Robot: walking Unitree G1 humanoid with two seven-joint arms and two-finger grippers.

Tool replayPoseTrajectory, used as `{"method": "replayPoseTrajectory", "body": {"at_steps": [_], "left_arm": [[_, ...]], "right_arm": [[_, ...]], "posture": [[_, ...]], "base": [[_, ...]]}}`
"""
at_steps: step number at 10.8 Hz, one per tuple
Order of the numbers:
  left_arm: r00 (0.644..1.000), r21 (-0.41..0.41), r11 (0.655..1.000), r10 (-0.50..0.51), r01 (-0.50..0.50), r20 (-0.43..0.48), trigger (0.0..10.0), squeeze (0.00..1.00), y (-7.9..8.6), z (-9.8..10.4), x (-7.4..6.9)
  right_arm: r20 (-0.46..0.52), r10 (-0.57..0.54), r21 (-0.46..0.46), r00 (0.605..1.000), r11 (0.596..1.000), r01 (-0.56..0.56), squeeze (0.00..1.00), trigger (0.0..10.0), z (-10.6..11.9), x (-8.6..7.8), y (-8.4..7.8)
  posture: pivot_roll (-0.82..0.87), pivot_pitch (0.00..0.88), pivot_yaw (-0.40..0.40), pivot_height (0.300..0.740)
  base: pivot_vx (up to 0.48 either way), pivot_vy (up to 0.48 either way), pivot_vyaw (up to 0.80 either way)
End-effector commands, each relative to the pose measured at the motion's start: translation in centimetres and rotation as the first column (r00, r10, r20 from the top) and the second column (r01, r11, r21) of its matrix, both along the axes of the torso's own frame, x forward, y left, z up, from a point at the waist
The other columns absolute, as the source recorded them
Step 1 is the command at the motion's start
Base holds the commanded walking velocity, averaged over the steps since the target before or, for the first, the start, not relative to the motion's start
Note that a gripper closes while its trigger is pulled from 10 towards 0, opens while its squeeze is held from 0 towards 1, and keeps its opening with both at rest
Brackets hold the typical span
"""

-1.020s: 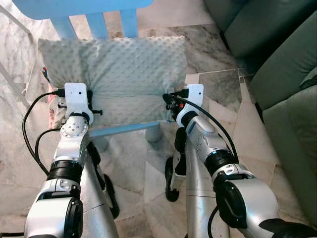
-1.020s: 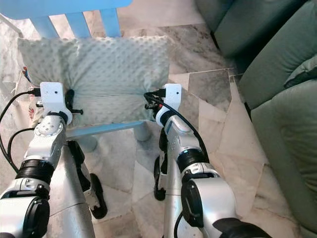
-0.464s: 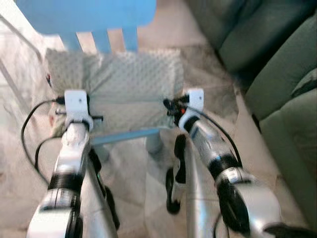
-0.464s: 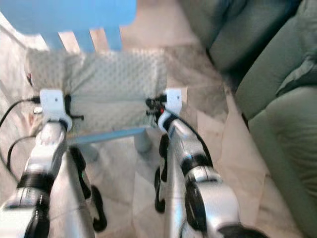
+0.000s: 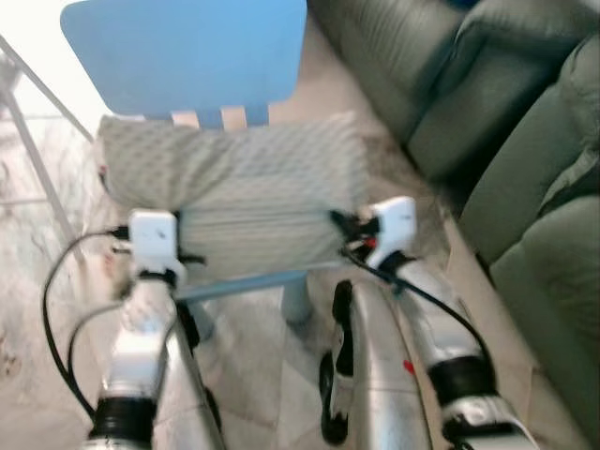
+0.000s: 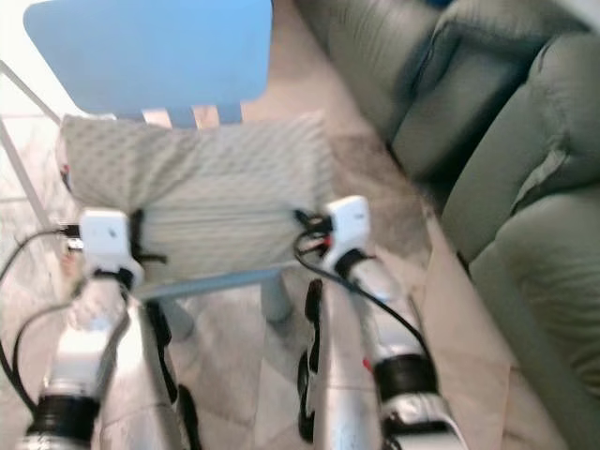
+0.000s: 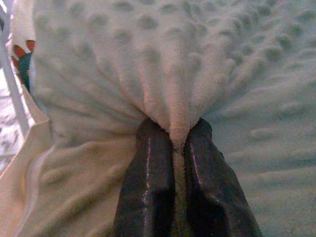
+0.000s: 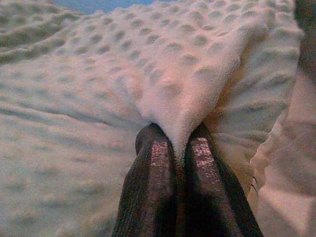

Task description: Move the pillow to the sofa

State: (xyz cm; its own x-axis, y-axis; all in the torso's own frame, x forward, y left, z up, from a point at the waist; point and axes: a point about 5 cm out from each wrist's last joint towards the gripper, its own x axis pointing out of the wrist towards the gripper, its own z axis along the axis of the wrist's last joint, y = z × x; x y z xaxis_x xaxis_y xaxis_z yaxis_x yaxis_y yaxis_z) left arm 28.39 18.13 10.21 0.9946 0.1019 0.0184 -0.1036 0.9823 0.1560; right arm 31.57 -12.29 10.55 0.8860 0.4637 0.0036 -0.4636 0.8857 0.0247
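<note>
Both the left gripper (image 7: 173,148) and right gripper (image 8: 177,148) pinch the pale dotted fleece pillow (image 5: 234,187) at the blue chair's (image 5: 187,56) front edge; the green sofa (image 5: 525,187) awaits.

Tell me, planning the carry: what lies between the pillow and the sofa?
Bare marble floor separates the pillow from the sofa, seen in both eye views.

No legible text, label or number anywhere.
</note>
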Motion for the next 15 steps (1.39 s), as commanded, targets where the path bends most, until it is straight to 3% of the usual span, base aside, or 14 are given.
{"method": "replayPoseTrajectory", "body": {"at_steps": [1,2,3,4,6,9,15], "left_arm": [[0.997,0.040,0.998,0.047,-0.049,0.054,5.0,0.00,1.1,1.0,-0.6],[0.997,0.074,0.997,0.012,-0.018,0.080,10.0,0.00,-0.1,1.1,-1.6],[0.999,0.030,0.999,0.027,-0.029,0.036,10.0,0.00,-0.3,0.2,-2.1],[0.999,0.013,0.999,0.049,-0.049,0.004,10.0,0.00,-0.3,-0.1,-2.8],[0.999,-0.020,1.000,0.008,-0.009,-0.033,10.0,0.00,-0.6,-0.3,-3.6],[0.999,-0.047,0.999,0.001,-0.003,-0.043,10.0,0.00,-1.0,0.0,-4.1],[0.999,-0.052,0.998,-0.044,0.043,-0.023,10.0,0.00,-1.1,1.7,-3.0]], "right_arm": [[0.045,-0.201,-0.032,0.978,0.979,0.203,0.00,10.0,0.5,0.1,-2.5],[0.141,-0.235,-0.037,0.962,0.970,0.242,0.00,10.0,0.8,-1.0,-2.6],[0.056,-0.302,0.028,0.952,0.953,0.301,0.00,10.0,-0.1,-2.3,-2.8],[0.007,-0.312,0.034,0.950,0.949,0.312,0.00,10.0,-0.8,-3.7,-2.7],[0.003,-0.324,0.016,0.946,0.946,0.324,0.00,10.0,-0.9,-4.8,-2.6],[-0.003,-0.328,0.071,0.945,0.942,0.328,0.00,10.0,0.2,-4.9,-2.7],[-0.023,-0.345,0.097,0.938,0.933,0.345,0.00,10.0,1.1,-5.2,-2.6]], "posture": [[0.00,0.035,-0.037,0.475],[0.01,0.026,-0.046,0.475],[0.00,0.027,-0.047,0.475],[-0.01,0.051,-0.047,0.475],[-0.02,0.084,-0.048,0.475],[-0.02,0.128,-0.051,0.475],[-0.03,0.183,-0.034,0.570]], "base": [[0.000,0.000,0.00],[0.000,0.000,0.00],[0.000,0.000,0.00],[0.000,0.000,0.00],[0.000,0.000,0.00],[0.000,0.000,0.00],[0.000,0.000,0.00]]}}
